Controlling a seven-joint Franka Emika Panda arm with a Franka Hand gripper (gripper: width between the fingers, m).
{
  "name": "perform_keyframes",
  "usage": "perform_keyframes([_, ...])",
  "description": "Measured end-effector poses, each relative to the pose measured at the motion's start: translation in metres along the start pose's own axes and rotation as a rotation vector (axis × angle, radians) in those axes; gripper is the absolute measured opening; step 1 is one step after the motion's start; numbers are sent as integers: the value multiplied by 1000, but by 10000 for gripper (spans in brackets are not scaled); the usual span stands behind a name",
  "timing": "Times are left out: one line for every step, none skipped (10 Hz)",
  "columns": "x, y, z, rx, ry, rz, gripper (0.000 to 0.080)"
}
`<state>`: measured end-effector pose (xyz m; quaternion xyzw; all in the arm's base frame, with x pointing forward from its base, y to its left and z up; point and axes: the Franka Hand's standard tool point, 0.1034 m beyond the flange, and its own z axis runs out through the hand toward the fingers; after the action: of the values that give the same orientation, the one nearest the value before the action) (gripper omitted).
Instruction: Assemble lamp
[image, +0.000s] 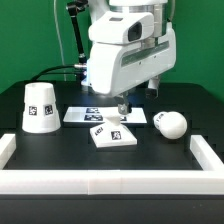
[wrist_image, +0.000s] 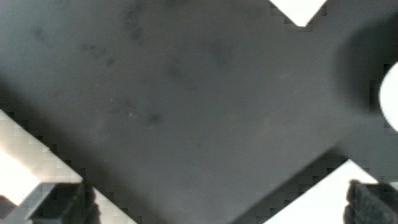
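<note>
The flat square base (image: 112, 133) lies on the black table in the middle. The cone shade (image: 40, 108) stands at the exterior view's left. The round bulb (image: 170, 124) lies at the exterior view's right. My gripper (image: 122, 107) hangs in front of the base and to its right, over the bare table. In the wrist view the gripper (wrist_image: 212, 205) is open and empty, with one finger (wrist_image: 50, 205) at each side and dark table between them. A white curved edge (wrist_image: 390, 100), perhaps the bulb, shows at the frame's side.
A low white wall (image: 100, 185) runs along the table's front and both sides. White patches (wrist_image: 311, 195) sit by the fingers in the wrist view; I cannot tell which parts they are. Cables hang behind the arm.
</note>
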<state>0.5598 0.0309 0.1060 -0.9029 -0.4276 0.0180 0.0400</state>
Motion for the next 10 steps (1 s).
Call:
perform_keyframes([1, 0, -1, 15, 2, -2, 699])
perform_keyframes([1, 0, -1, 15, 2, -2, 699])
perform_keyframes([0, 1, -1, 15, 2, -1, 699])
perform_keyframes([0, 1, -1, 14, 2, -2, 699])
perform_keyframes([0, 1, -1, 14, 2, -2, 699])
perform_keyframes([0, 1, -1, 14, 2, 1, 699])
perform_keyframes([-2, 1, 0, 6, 6, 21, 699])
perform_keyframes([-18, -1, 3, -18, 16, 42, 699])
perform_keyframes([-34, -7, 7, -24, 12, 83, 699])
perform_keyframes([-43, -10, 9, -25, 12, 179, 699])
